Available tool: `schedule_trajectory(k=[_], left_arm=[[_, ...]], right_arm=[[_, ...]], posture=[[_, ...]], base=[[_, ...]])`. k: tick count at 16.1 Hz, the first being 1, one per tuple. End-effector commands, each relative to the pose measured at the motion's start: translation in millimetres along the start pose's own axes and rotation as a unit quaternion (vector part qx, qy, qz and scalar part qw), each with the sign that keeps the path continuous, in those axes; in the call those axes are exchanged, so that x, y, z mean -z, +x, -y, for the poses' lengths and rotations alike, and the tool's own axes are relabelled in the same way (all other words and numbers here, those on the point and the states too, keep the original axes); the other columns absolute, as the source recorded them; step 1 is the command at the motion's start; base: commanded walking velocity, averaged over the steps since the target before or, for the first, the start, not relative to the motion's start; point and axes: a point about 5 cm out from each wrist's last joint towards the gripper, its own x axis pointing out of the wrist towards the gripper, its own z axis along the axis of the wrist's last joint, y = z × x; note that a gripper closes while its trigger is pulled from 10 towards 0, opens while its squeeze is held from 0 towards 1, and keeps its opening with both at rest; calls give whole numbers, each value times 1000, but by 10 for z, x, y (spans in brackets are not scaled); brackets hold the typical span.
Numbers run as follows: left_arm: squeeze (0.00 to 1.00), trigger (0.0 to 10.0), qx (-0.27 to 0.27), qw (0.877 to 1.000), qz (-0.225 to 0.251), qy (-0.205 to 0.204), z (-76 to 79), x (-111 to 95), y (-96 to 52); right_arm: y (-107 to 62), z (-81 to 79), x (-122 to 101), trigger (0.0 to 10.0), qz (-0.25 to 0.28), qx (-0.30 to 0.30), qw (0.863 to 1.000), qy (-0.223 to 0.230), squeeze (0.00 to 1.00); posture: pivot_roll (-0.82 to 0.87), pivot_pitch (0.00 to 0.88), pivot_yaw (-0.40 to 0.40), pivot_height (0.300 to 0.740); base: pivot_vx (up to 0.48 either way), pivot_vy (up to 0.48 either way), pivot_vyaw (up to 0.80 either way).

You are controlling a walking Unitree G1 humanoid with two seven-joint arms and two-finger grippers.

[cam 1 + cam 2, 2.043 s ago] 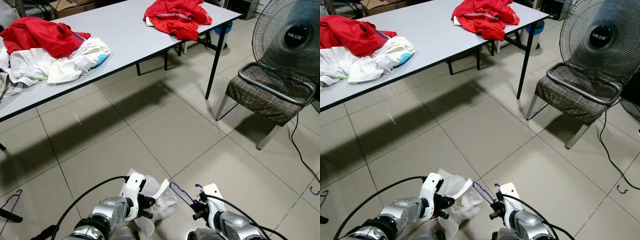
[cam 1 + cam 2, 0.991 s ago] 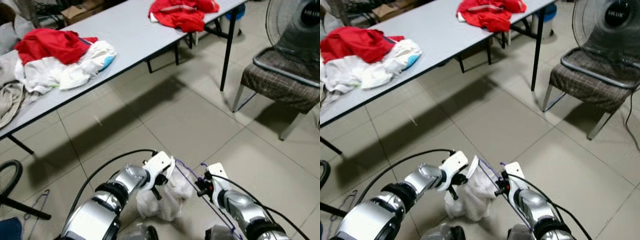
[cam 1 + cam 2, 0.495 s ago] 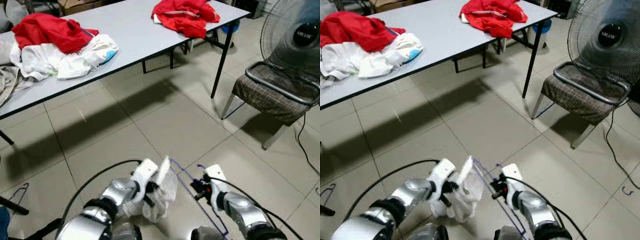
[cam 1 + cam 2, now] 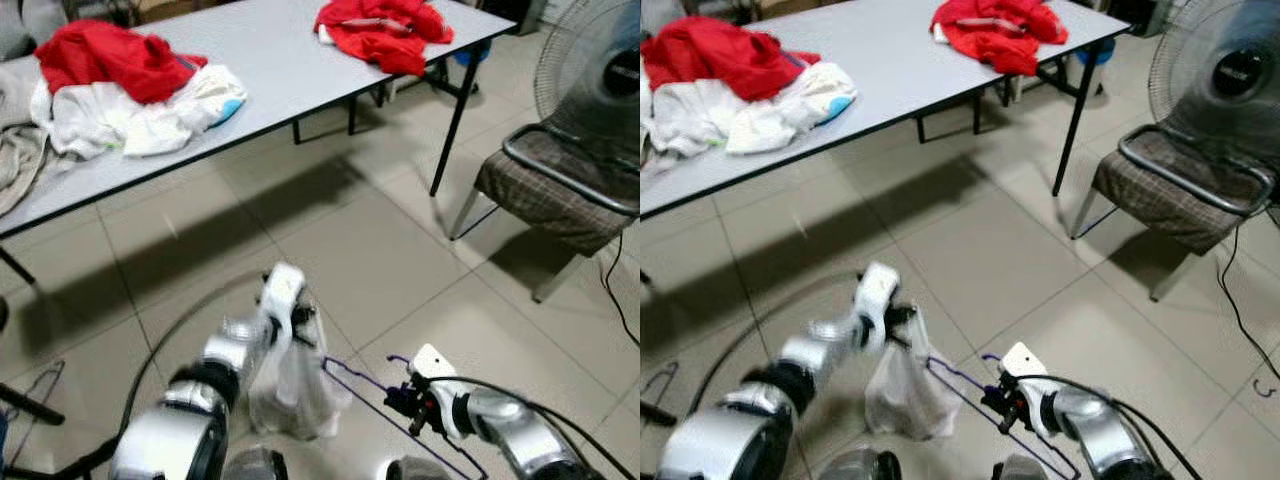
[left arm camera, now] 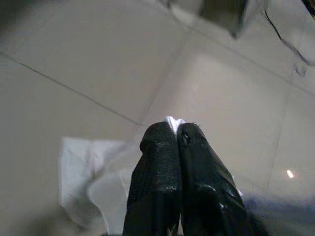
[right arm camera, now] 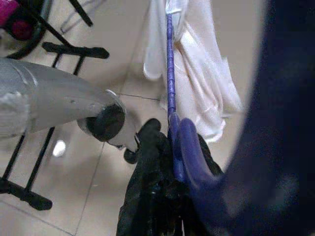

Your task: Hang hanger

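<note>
Left eye view: left hand (image 4: 300, 322) pinched shut on white garment (image 4: 290, 385); right hand (image 4: 408, 403), at 5 o'clock, clamps purple hanger (image 4: 372, 384) above floor (image 4: 370, 250).

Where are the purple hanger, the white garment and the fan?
purple hanger (image 4: 352, 379), left eye view, its upper wire.
white garment (image 4: 902, 395), right eye view, middle of the hanging cloth.
fan (image 4: 1225, 75), right eye view, the grille's hub.

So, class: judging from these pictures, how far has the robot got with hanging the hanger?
Done: the right gripper is shut on the purple hanger, and the left gripper pinches the white garment. In hand: the garment hangs partly on the hanger, above the floor. Left: hanging it up; no rail is visible.
</note>
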Motion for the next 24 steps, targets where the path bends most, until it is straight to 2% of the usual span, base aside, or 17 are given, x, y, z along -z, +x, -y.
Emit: schedule_trajectory(k=[1, 4, 5, 7, 10, 12, 13, 14, 15, 16, 17, 18, 20, 21, 22, 23, 24], left_arm=[[0, 0, 7, 1000, 10, 12, 2, -117, 7], [0, 0, -5, 999, 20, 42, -63, -241, -15], [0, 0, 6, 999, 23, 44, -55, -266, -19], [0, 0, 32, 998, 24, 50, -31, -273, -33], [0, 0, -24, 998, 51, 1, -201, -357, -98], [0, 0, -60, 996, 61, -23, -373, -400, -192], [0, 0, -58, 996, 58, -19, -377, -393, -198], [0, 0, -36, 998, 45, 0, -341, -362, -204], [0, 0, 27, 998, 48, 24, -168, -398, -180], [0, 0, 56, 996, 54, 31, -74, -445, -167], [0, 0, 92, 993, 64, 40, 48, -521, -154], [0, 0, 115, 990, 70, 43, 133, -583, -148], [0, 0, 166, 982, 86, 39, 302, -705, -160], [0, 0, 189, 977, 92, 31, 386, -762, -176], [0, 0, 200, 975, 97, 13, 441, -810, -190], [0, 0, 205, 971, 114, -44, 471, -909, -204], [0, 0, 198, 971, 119, -66, 453, -943, -208]], right_arm=[[-92, -52, -14, 10000, -12, -41, 999, -29, 0], [-382, -163, 28, 10000, -36, -98, 993, -51, 0], [-416, -126, 41, 10000, -43, -78, 994, -57, 0], [-423, 74, 17, 10000, -57, 27, 996, -67, 0], [-458, 244, -159, 10000, -6, 133, 988, -77, 0], [-563, 358, -359, 10000, 67, 238, 965, -87, 0], [-573, 373, -386, 10000, 83, 251, 961, -77, 0], [-592, 380, -468, 10000, 129, 270, 952, -66, 0], [-484, 208, -423, 10000, 97, 191, 970, -115, 0], [-452, 179, -377, 10000, 67, 182, 971, -141, 0], [-416, 167, -253, 10000, 8, 160, 978, -130, 0], [-423, 186, -185, 10000, -48, 162, 964, -204, 0], [-432, 244, -220, 10000, -52, 183, 960, -205, 0], [-445, 270, -215, 10000, -85, 187, 945, -255, 0], [-428, 261, -235, 10000, -82, 187, 947, -249, 0], [-441, 308, -276, 10000, -95, 219, 931, -278, 0], [-415, 276, -362, 10000, -29, 218, 958, -183, 0]], posture=[[-164, 0, 109, 740], [-170, 0, 124, 740], [-176, 0, 131, 740], [-177, 0, 133, 740], [-177, 0, 133, 740], [-166, 0, 119, 740], [-166, 0, 119, 740], [-152, 0, 102, 740], [-152, 0, 102, 740], [-152, 0, 102, 740], [-153, 0, 103, 740], [-154, 0, 105, 740], [-155, 0, 109, 740], [-155, 0, 109, 740], [-160, 0, 115, 740], [-160, 0, 114, 740], [-160, 0, 115, 740]], base=[[0, 0, 0], [0, 0, 0], [0, 0, 0], [0, 0, 0], [0, 0, 0], [0, 0, 0], [0, 0, 0], [0, 0, 0], [0, 0, 0], [0, 0, 0], [0, 0, 0], [0, 0, 0], [0, 0, 0], [0, 0, 0], [0, 0, 0], [0, 0, 0], [0, 0, 0]])
